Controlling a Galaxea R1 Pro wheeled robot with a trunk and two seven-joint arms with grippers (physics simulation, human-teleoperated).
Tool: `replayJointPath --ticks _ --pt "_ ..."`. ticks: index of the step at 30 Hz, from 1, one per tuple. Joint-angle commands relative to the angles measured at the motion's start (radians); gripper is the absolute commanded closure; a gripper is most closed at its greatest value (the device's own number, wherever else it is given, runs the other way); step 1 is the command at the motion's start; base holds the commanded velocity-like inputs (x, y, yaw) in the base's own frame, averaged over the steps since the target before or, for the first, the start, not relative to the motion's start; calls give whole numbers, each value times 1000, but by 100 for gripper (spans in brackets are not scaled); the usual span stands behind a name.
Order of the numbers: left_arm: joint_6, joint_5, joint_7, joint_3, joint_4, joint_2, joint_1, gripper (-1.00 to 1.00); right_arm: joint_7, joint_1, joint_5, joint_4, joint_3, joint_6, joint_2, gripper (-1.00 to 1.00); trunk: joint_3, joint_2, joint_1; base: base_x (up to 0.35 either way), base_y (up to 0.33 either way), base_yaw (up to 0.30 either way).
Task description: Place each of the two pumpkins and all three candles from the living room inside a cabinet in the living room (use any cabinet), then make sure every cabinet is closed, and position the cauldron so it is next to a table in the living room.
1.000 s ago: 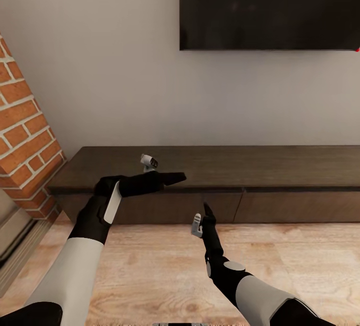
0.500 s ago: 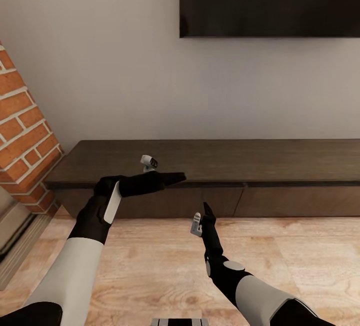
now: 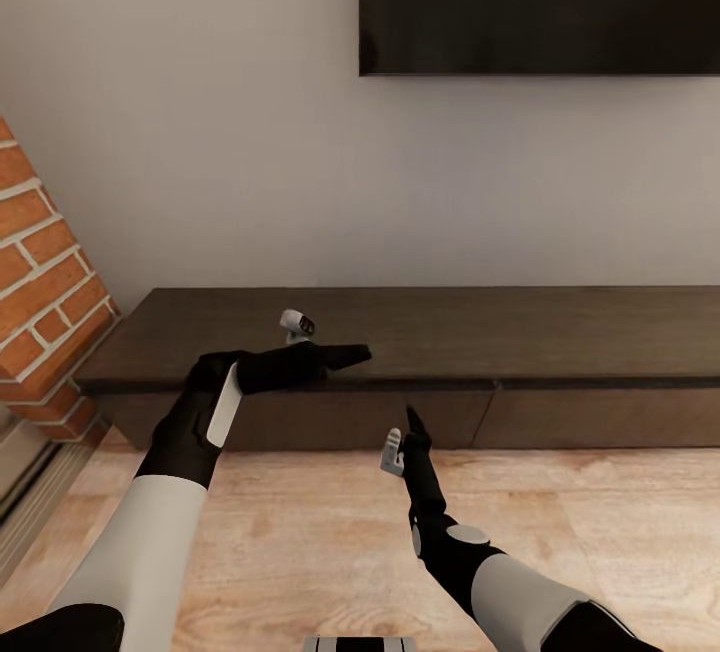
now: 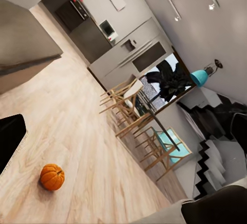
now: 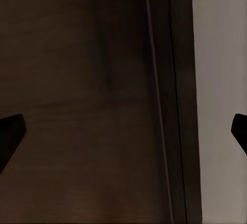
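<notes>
**Cabinet** (image 3: pixel 420 372): long, low, dark brown, against the far wall under the wall-mounted television (image 3: pixel 540 2). Both drawer fronts sit flush; nothing is inside yet that you can see. Brick column (image 3: pixel 45 272) stands at its left end.

**Left claw** (image 3: pixel 352 355): held level over the cabinet's front edge, pointing right. In the left wrist view its fingers stand wide apart, and it carries nothing. Risk: if you roll forward, this arm meets the cabinet top first and may drag along it.

**Right claw** (image 3: pixel 413 422): raised, pointing up, just before the drawer front near the seam between the two drawers. In the right wrist view its fingertips (image 5: pixel 10 136) stand wide apart, with the dark wood between them and nothing held. Risk: no handle shows on the front, so a pull may slip off the flat panel or catch the seam and jam both fronts.

**Pumpkin** (image 4: pixel 52 176): one, orange, on the wooden floor (image 3: pixel 300 532), seen in the left wrist view, well apart from the cabinet. Risk: opening a drawer now leaves it open while you go to fetch; your base may strike it on return.

**Candles, second pumpkin, cauldron**: whereabouts cannot be told.
</notes>
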State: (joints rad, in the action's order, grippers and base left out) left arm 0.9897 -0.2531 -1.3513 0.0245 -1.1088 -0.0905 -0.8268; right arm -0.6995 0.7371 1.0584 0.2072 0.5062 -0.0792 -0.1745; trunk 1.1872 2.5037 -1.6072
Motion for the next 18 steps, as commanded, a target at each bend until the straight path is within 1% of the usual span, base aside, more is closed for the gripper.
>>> replayJointPath --ticks 1,7,12,18 --pt "-1 0 0 0 0 0 0 -100 -1 0 0 0 0 -1 0 -100 0 0 0 169 0 0" --pt "-2 0 1 -1 0 1 0 -100 -16 -1 0 0 0 -3 0 -100 0 0 0 69 0 0" --pt "0 0 2 -1 -10 0 0 -100 -21 -2 0 0 0 -2 0 -100 0 0 0 215 0 0" --pt "-3 0 1 0 -13 3 1 -100 -21 -2 0 0 -1 1 0 -100 0 0 0 40 0 0"
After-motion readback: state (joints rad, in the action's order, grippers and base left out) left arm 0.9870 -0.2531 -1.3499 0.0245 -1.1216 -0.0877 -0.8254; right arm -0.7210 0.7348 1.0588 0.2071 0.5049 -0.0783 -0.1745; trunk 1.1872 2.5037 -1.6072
